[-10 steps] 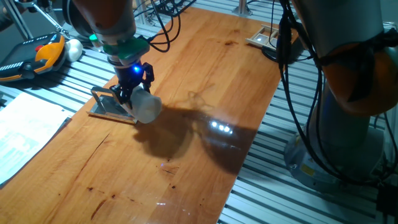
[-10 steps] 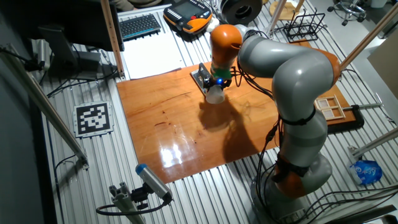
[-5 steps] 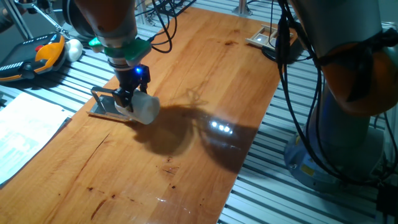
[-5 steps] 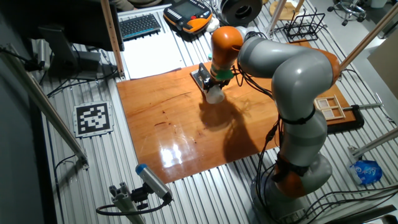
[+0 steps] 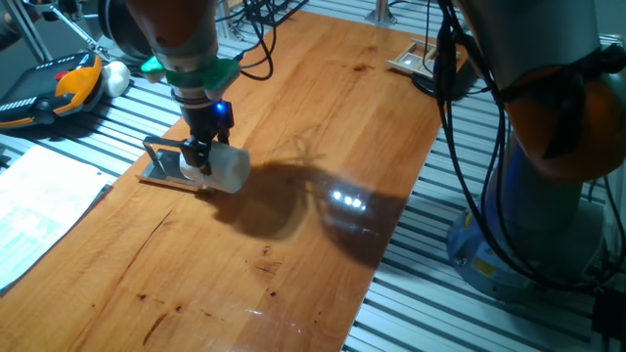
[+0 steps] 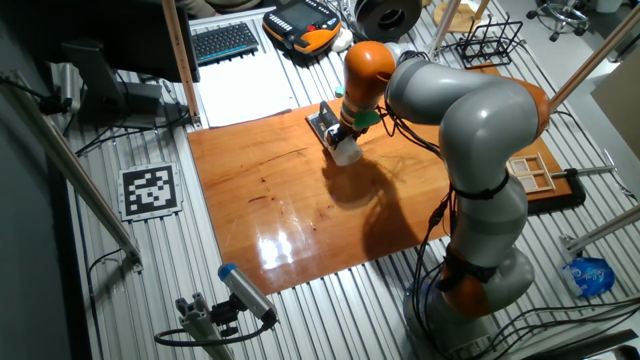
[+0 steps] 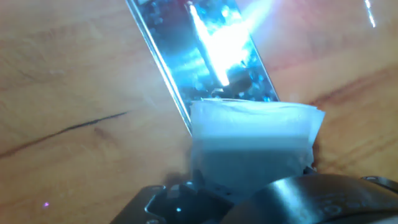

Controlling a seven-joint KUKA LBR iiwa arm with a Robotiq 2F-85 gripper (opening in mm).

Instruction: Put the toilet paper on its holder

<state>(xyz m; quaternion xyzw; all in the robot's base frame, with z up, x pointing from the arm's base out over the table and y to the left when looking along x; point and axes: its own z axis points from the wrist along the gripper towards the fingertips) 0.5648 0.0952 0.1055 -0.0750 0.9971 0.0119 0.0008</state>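
Observation:
The toilet paper [image 5: 224, 170] is a fat white roll held on its side in my gripper [image 5: 201, 149], which is shut on it. The roll hangs low at the right edge of the holder [image 5: 162, 168], a shiny grey metal plate with a thin raised bar [image 5: 159, 145] on its far side. In the other fixed view the gripper [image 6: 343, 136] holds the roll [image 6: 346, 151] just in front of the holder [image 6: 322, 122]. In the hand view the roll [image 7: 252, 143] fills the lower middle, with the bright plate [image 7: 211, 56] right behind it. I cannot tell whether the roll touches the plate.
A pale wooden tray [image 5: 416, 57] lies at the far table corner. A white ball [image 5: 116, 76] and an orange pendant [image 5: 61, 88] lie off the table to the left, with paper sheets [image 5: 39, 210] nearby. Cables hang behind the arm.
My gripper has carried the roll slightly left and down, closer to the holder plate. The holder has not moved.

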